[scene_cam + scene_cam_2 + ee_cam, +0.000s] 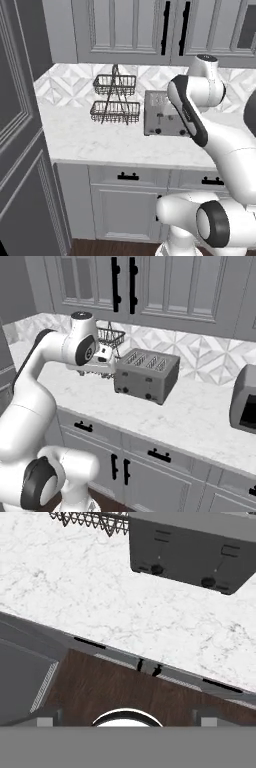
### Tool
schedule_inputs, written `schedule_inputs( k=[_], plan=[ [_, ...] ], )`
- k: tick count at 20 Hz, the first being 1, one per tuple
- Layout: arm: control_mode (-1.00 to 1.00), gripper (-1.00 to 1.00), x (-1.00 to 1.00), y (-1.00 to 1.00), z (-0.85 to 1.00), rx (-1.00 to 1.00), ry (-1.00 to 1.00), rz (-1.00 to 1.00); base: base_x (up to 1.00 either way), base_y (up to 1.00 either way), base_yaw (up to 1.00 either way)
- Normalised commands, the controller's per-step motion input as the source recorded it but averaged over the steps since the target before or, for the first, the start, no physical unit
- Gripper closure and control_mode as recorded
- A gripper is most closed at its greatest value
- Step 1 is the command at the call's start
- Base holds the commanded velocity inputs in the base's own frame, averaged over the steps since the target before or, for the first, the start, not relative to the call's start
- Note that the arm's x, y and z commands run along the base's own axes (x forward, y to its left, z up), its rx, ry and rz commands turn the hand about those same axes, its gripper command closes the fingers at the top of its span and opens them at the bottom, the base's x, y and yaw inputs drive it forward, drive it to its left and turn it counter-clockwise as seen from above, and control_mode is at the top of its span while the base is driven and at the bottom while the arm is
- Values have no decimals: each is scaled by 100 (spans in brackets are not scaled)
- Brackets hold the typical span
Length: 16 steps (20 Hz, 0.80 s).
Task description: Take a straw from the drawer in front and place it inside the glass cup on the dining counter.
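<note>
The gripper [128, 721] hangs wide open over dark wood-grain floor. Ahead and below, left to right: a wire basket [90, 519], veined white marble counter [75, 587], a boxy grey metal toaster [192, 549]. The closed grey drawer [129, 176] sits under the counter edge.

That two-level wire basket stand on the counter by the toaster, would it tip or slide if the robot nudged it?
The wire basket stand looks tall and narrow, built of thin open mesh, so it is probably light and might tip if pushed near its top. On the smooth marble-look counter a low nudge would more likely slide it. It stands close beside the toaster, which could stop it that way.
</note>
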Motion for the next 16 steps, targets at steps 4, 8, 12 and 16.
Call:
schedule_inputs(
  k=[4, 8, 12, 16],
  plan=[
    [100, -100, 0, 0, 0, 0, 0, 0, 0, -71, 62],
    [100, -100, 0, 0, 0, 0, 0, 0, 0, -73, 61],
    [100, -100, 0, 0, 0, 0, 0, 0, 0, -78, 58],
    [100, -100, 0, 0, 0, 0, 0, 0, 0, -96, 46]
  ],
)
